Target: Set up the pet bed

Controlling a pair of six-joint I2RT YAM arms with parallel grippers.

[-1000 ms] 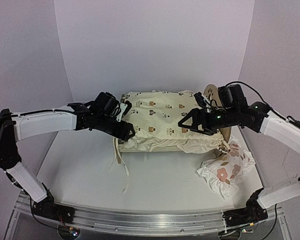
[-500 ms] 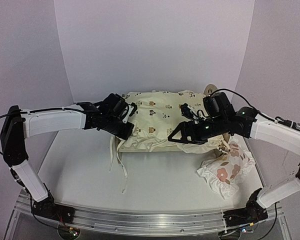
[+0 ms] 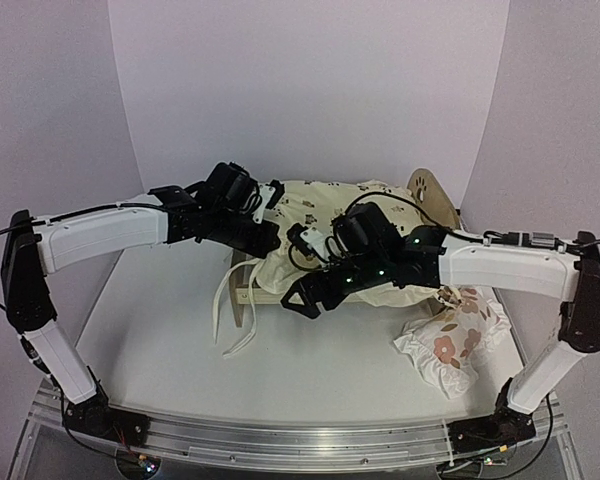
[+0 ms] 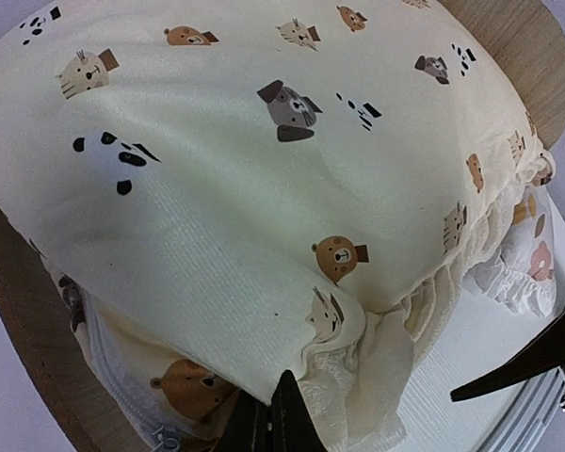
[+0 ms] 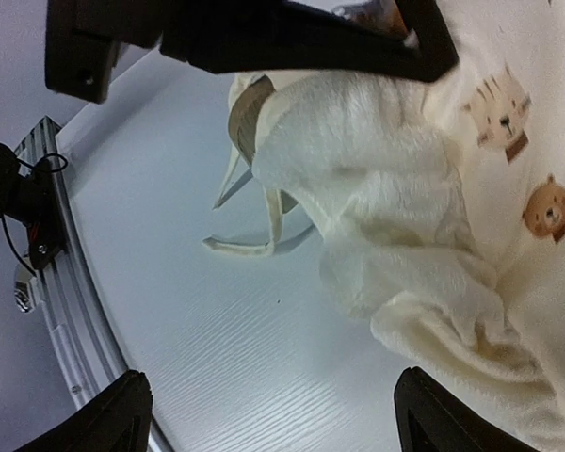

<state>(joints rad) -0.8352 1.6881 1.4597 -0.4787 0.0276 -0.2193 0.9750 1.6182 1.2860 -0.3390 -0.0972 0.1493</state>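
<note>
The pet bed (image 3: 427,188) is standing toward the far edge of the counter (image 3: 160,330), about mid-width, with the cream cushion (image 3: 330,215) lying over it. The left end effector (image 3: 270,238) is gripping the cushion's ruffled edge at the bed's left end, its jaws closed on the fabric. The right end effector (image 3: 302,300) is hovering with its jaws spread wide beside the cushion's near side, holding nothing. The floral pillow (image 3: 450,335) is lying near the counter's right edge.

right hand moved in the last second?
Yes. The right hand swept left across the cushion, away from the pillow.
</note>
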